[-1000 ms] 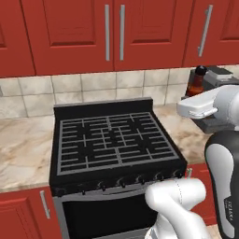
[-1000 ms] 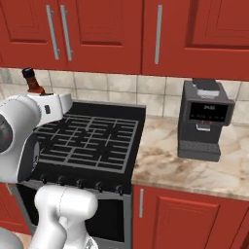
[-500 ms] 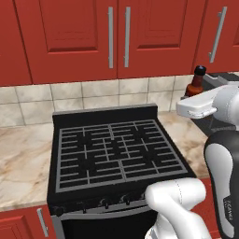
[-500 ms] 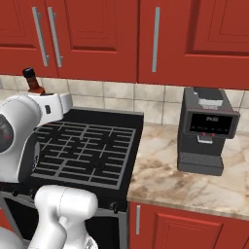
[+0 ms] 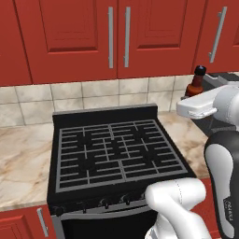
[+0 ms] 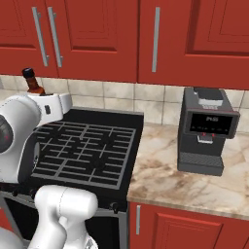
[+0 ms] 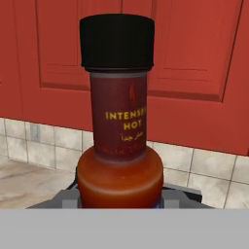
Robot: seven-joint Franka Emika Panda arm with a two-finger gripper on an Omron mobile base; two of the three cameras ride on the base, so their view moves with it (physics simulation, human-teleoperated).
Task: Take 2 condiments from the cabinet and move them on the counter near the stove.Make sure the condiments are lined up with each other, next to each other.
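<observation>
Hand view shows the tool (image 7: 119,206) clamped low on the dark brown bottle (image 7: 119,131): rigid, smooth, probably light; round body suits gripping.

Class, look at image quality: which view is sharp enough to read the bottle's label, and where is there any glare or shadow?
Hand view: the dark brown bottle looms close, "INTENSE HOT" readable, smaller print blurred. Left base view: the same bottle is tiny, label unreadable. Right base view: soft sheen on the counter; faint shadow under the coffee machine.
</observation>
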